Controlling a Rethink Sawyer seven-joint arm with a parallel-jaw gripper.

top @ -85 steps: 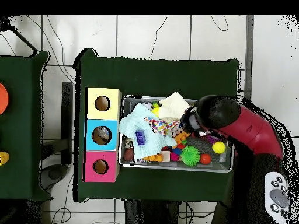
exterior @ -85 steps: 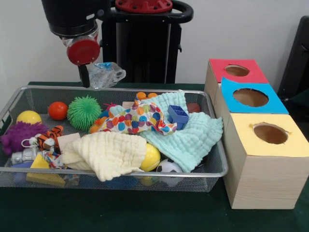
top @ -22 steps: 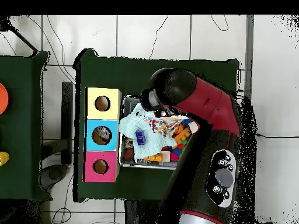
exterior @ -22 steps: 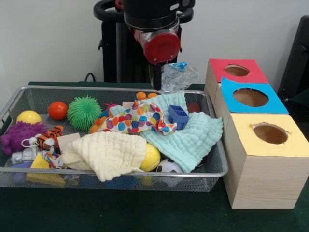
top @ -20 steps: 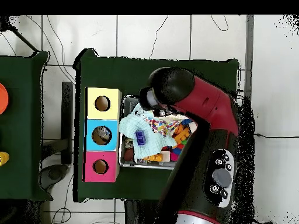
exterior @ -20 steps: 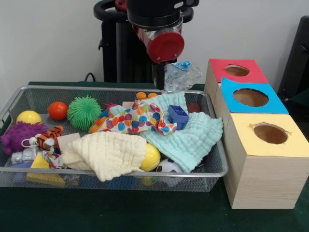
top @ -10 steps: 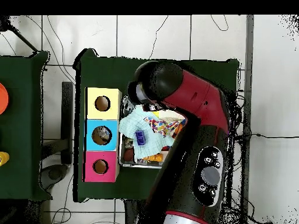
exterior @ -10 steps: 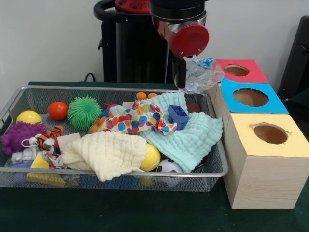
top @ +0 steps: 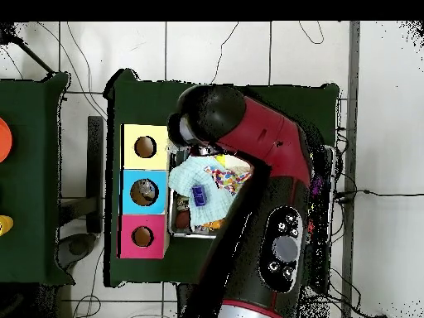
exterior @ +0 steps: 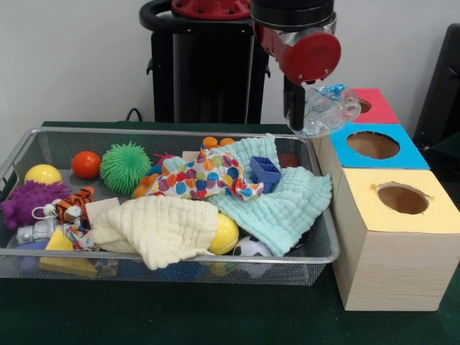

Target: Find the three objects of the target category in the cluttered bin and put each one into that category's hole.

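- The water bottle (exterior: 329, 109), clear and crumpled with a blue cap end, hangs in the air beside the yellow-topped box, well above the table and clear of the wire bin (exterior: 172, 257)
- The gripper (exterior: 298, 115) is clamped on the bottle; one dark finger shows at the bottle's left side, the other is hidden behind the plastic
- Change over the last seconds: the arm has carried the bottle from above the middle of the bin toward the boxes; one second ago the bottle was still short of the yellow-topped box and over the bin
- Meaning for the task: the pick is complete and transport is nearly finished; judged from this, the release into a hole is the next step
- The blue-topped box (exterior: 374, 146) stands just in front of the red-topped box, and the yellow-topped box (exterior: 399, 201) in front of that; which hole is intended cannot be told
- In the overhead view the arm (top: 248, 157) covers most of the bin, but the gripper's dark end shows at the bin's edge by the boxes
- No other bottle shows in the bin; cloths there may hide more
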